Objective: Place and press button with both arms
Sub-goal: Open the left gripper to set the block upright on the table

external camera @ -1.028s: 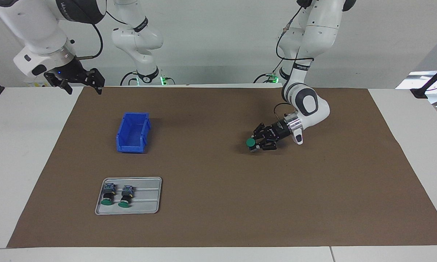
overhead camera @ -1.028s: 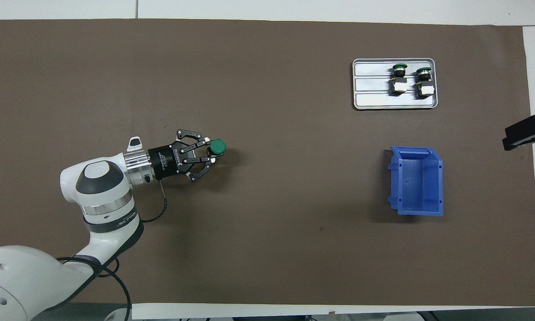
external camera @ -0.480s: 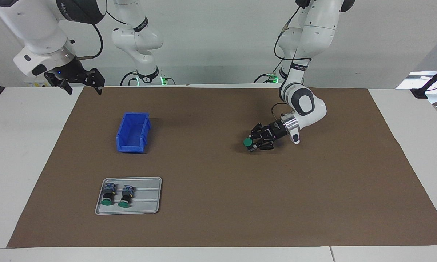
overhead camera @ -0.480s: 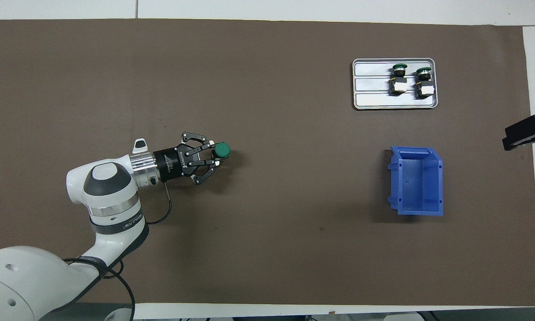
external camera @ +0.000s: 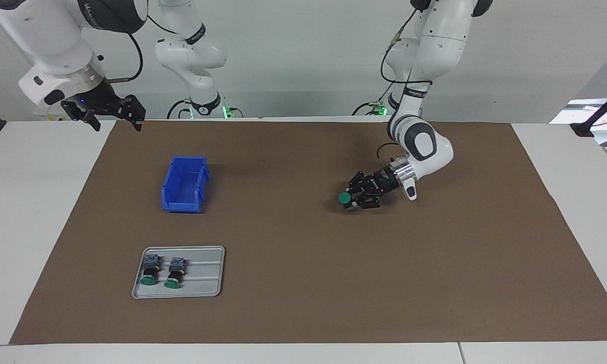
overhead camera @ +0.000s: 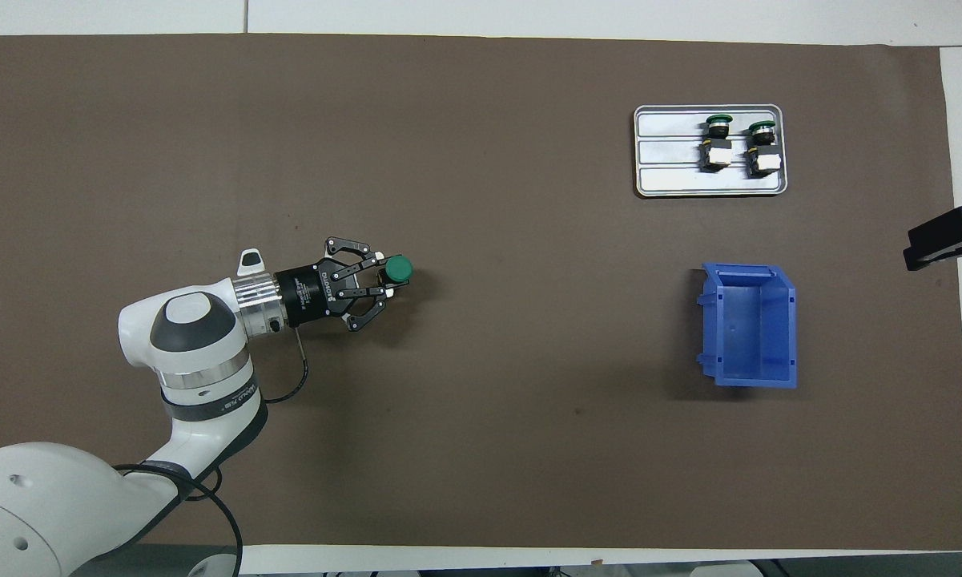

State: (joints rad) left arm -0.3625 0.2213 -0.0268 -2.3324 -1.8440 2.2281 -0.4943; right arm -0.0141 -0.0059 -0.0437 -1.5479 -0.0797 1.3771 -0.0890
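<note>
My left gripper is shut on a button with a round green cap, held by its dark body with the cap facing up, low over the middle of the brown mat. I cannot tell whether it touches the mat. In the overhead view the left gripper lies level and the button's cap sticks out past the fingertips. Two more buttons lie on a grey tray. My right gripper waits open and empty above the mat's edge at the right arm's end.
The grey tray lies farther from the robots toward the right arm's end, and shows in the overhead view. An empty blue bin stands nearer to the robots than the tray, also seen from above.
My left gripper moved the button a little toward the right arm's end of the table, then held still. The right arm has not moved.
</note>
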